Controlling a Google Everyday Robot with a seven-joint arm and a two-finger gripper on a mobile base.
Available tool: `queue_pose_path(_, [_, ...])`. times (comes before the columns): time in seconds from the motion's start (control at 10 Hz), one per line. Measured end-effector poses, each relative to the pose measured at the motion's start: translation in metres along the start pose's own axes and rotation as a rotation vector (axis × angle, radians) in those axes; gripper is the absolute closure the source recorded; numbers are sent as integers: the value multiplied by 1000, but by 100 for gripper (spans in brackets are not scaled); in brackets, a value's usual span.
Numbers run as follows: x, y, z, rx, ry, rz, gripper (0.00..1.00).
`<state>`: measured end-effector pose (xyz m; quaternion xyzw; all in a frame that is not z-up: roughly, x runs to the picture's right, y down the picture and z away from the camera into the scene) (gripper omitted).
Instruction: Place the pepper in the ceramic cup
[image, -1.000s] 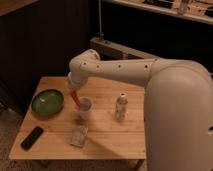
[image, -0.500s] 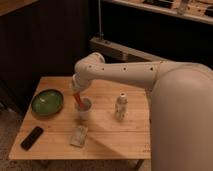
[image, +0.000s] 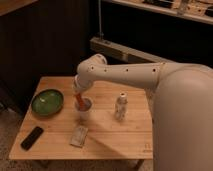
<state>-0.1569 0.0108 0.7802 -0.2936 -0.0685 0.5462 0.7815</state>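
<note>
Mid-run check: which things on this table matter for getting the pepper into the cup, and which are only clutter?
Job: pepper, ceramic cup, gripper right above the cup.
Clutter: green bowl, whitish bottle, black remote, flat packet.

Pincer (image: 79, 96) lowers pepper (image: 80, 102) into ceramic cup (image: 84, 111).

Dim room, warm cast. Light comes from above and lands on table (image: 125, 135) and white arm (image: 130, 75). Arm is brightest thing, mild glare along its top. Far wall near black, detail lost. Soft shadows beside bowl (image: 47, 102) and bottle (image: 120, 106). Gripper (image: 79, 96) in arm's own shade, just above cup (image: 85, 111), mid-table. Floor at left murky.
</note>
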Motion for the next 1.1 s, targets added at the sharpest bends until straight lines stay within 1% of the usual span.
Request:
queue_pose_path(0.1, [0, 0, 2, -2, 0, 0, 65])
queue_pose_path(0.2, [1, 0, 2, -2, 0, 1, 59])
queue_pose_path(0.4, [3, -3, 1, 0, -1, 6, 41])
queue_pose_path(0.5, [3, -4, 0, 0, -2, 7, 39])
queue_pose_path(1.1, [7, -8, 1, 0, -4, 15, 39])
